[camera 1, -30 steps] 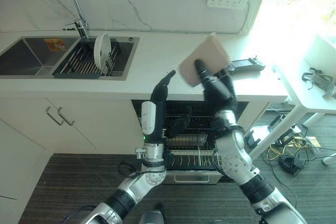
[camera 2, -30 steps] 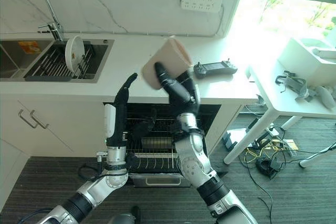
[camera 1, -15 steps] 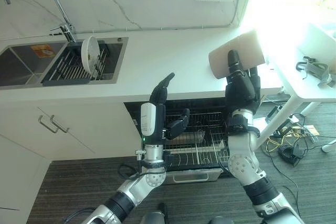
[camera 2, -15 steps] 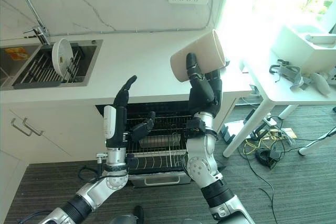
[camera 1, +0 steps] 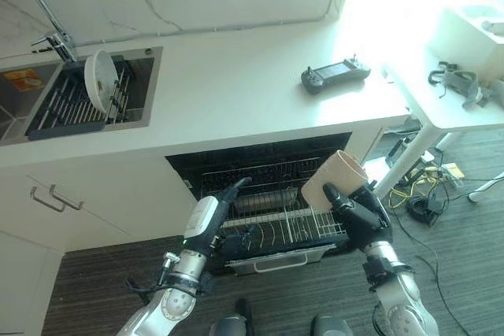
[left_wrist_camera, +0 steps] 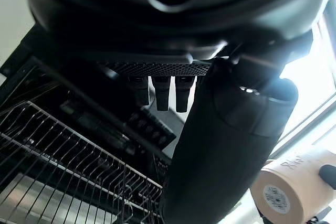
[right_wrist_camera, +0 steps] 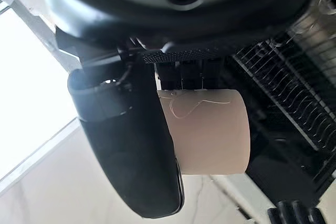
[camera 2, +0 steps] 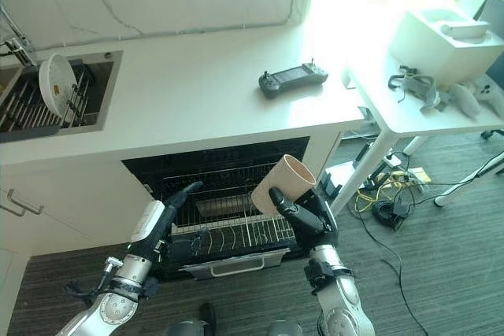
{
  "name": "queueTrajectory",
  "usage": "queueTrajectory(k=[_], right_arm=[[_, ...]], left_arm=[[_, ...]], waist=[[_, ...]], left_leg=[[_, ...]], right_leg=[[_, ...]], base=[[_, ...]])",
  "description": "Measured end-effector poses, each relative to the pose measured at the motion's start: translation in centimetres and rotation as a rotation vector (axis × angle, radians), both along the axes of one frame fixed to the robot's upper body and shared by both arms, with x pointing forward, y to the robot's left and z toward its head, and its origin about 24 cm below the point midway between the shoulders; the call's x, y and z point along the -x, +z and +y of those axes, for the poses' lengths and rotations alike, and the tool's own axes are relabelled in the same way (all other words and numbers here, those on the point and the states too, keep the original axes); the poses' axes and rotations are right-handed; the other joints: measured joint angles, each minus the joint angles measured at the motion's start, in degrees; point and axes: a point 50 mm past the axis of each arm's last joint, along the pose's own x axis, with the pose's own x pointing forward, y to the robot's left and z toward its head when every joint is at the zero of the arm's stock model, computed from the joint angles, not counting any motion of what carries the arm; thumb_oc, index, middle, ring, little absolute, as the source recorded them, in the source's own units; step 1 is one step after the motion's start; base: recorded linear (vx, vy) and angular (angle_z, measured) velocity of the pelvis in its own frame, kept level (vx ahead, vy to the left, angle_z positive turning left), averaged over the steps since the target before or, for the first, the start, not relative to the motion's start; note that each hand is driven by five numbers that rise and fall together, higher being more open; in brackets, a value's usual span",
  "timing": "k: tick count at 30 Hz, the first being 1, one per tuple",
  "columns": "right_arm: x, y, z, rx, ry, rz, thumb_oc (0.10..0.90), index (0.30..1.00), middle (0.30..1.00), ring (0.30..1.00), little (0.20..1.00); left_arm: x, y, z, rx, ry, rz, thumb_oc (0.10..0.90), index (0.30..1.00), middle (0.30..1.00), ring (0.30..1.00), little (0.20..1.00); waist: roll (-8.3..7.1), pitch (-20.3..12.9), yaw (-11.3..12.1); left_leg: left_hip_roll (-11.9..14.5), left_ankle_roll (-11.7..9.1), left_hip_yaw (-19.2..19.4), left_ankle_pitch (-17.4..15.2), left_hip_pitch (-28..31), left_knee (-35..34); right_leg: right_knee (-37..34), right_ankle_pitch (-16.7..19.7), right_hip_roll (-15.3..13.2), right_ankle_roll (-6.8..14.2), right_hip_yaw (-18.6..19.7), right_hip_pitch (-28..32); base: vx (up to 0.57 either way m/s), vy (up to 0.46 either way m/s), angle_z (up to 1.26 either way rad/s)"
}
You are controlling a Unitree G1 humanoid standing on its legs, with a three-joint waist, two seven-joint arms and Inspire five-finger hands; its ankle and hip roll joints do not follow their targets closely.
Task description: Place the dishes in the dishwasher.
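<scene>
My right hand (camera 2: 309, 210) is wrapped around the beige cup (camera 2: 280, 185) above the dishwasher rack (camera 2: 236, 234). It looks rigid, smooth and breakable, so I'd grip its side wall. My left hand (camera 1: 211, 212) hangs with fingers relaxed, holding nothing.

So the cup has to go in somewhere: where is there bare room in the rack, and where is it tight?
The right hand holds the cup over the rack's right end. Bare wire lies between the metal container and that end. The front row of upright tines is crowded, and the left hand takes up the left side.
</scene>
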Motion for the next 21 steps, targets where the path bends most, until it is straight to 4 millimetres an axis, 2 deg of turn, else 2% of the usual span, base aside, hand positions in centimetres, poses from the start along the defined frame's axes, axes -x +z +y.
queueTrajectory(k=[6, 11, 13, 18, 21], right_arm=[[-0.4, -0.2, -0.2, 0.173, 0.063, -0.018, 0.400, 0.300, 0.300, 0.300, 0.300], [-0.4, -2.6, -1.6, 0.283, 0.057, 0.092, 0.400, 0.300, 0.300, 0.300, 0.300], [-0.3, -2.7, -1.7, 0.329, 0.074, 0.103, 0.400, 0.300, 0.300, 0.300, 0.300], [-2.2, -1.1, -1.5, 0.444, 0.082, 0.040, 0.400, 0.300, 0.300, 0.300, 0.300], [-3.5, 0.3, -1.6, 0.502, 0.042, -0.017, 0.400, 0.300, 0.300, 0.300, 0.300]], left_arm=[[0.1, 0.1, 1.0, -0.022, 0.001, 0.001, 0.800, 0.900, 0.900, 0.900, 0.900], [0.0, 0.3, 1.1, -0.069, -0.051, 0.010, 0.800, 0.900, 0.900, 0.900, 0.900], [-0.1, 0.3, 0.9, -0.109, -0.095, 0.023, 0.800, 0.900, 0.900, 0.900, 0.900], [-0.5, 0.2, 0.7, -0.160, -0.172, 0.074, 0.800, 0.900, 0.900, 0.900, 0.900], [-0.3, -0.5, 0.5, -0.174, -0.228, 0.183, 0.800, 0.900, 0.900, 0.900, 0.900]], waist=[[0.12, 0.0, 0.1], [0.32, -0.2, 0.7], [0.46, -0.2, 1.0], [0.95, -0.5, 1.7], [1.21, -0.7, 2.9]], left_leg=[[0.0, -0.1, -0.2, 0.0, -0.1, 0.0], [-0.1, -0.1, -1.0, 0.1, -0.1, 0.1], [-0.2, -0.1, -1.0, 0.2, 0.0, 0.1], [-0.5, 0.0, -2.0, 0.4, -0.1, 0.1], [-0.6, 0.0, -2.4, 0.5, -0.2, 0.1]], right_leg=[[0.0, 0.0, 0.0, 0.0, -0.3, 0.4], [0.2, 0.0, 0.0, 0.0, -0.6, 0.7], [0.2, 0.0, 0.0, 0.0, -0.8, 0.9], [0.4, -0.1, -0.3, 0.0, -1.8, 1.5], [0.8, -0.2, -0.3, -0.1, -2.1, 1.5]], base=[[0.01, 0.003, 0.02], [0.05, -0.006, 0.04], [0.05, 0.004, 0.05], [0.06, 0.005, 0.11], [0.07, 0.002, 0.08]])
